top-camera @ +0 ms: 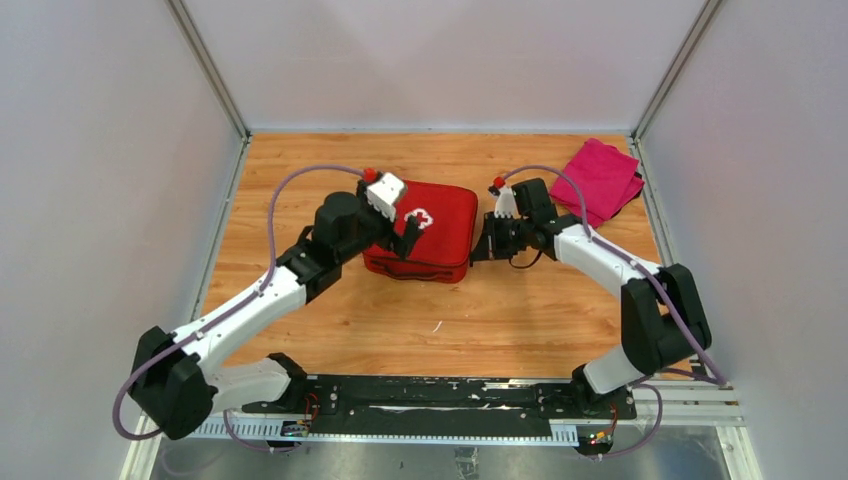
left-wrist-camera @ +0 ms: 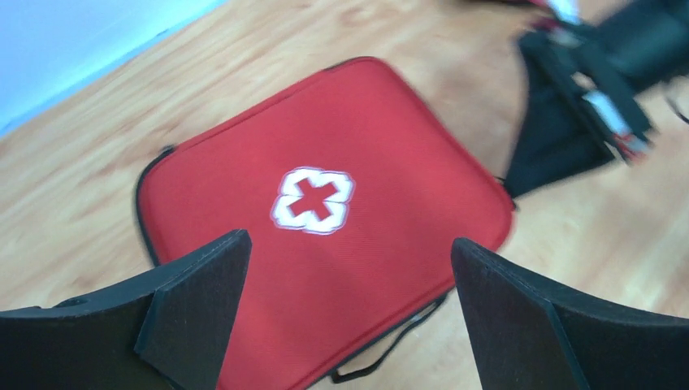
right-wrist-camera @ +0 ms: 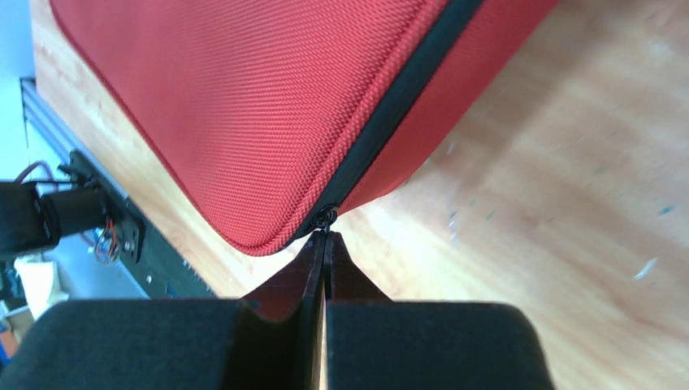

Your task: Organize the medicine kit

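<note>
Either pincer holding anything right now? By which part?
The right pincer is shut on the zipper pull at a corner of the medicine kit. The left pincer is open above it, holding nothing.

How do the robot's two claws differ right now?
The left gripper is spread wide open; the right gripper is pinched shut. The left hovers above the medicine kit, holding nothing; the right sits low at the kit's corner, gripping its zip pull. Both are black, two-fingered, and at the same kit.
</note>
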Tool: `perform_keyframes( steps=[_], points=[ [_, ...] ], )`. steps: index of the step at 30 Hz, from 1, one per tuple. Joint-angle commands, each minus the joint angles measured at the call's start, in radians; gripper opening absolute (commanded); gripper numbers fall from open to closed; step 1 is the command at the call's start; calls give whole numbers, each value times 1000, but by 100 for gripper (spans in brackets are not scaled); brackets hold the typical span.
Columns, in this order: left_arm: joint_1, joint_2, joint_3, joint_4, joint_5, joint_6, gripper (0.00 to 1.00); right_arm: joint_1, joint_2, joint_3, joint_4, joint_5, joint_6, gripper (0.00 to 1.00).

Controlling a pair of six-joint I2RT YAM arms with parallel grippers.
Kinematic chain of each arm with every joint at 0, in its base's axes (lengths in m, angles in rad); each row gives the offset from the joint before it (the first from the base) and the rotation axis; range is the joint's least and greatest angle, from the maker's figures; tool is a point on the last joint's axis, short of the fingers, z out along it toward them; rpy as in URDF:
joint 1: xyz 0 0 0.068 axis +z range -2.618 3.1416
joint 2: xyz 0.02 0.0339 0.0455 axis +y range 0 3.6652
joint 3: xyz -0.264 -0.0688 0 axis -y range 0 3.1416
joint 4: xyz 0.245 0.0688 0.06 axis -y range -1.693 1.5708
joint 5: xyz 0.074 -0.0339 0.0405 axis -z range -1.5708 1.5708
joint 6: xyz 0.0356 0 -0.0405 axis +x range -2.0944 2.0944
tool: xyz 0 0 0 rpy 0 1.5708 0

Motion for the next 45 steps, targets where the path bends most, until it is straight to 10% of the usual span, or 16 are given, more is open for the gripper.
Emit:
perform_keyframes(
  steps=[1, 7, 21, 30, 39, 45],
  points=[
    [130, 90, 108, -44, -213, -258, 100, -46, 90, 152, -23, 59, -52, 0],
    [277, 207, 171, -269, -465, -424, 100, -50, 170, 228, -72, 217, -101, 0],
    [365, 339, 41, 58, 107, -599, 89, -50, 192, 239, -93, 189, -124, 0],
    [344, 293, -40, 68, 205, -641, 88, -51, 281, 379, -160, 207, -195, 0],
    [42, 128, -147, 43, 80, -676, 89, -62, 434, 612, -266, 152, -358, 0],
    [25, -54, -82, -324, -228, -581, 91, -78, 482, 646, -332, 131, -461, 0]
  ],
)
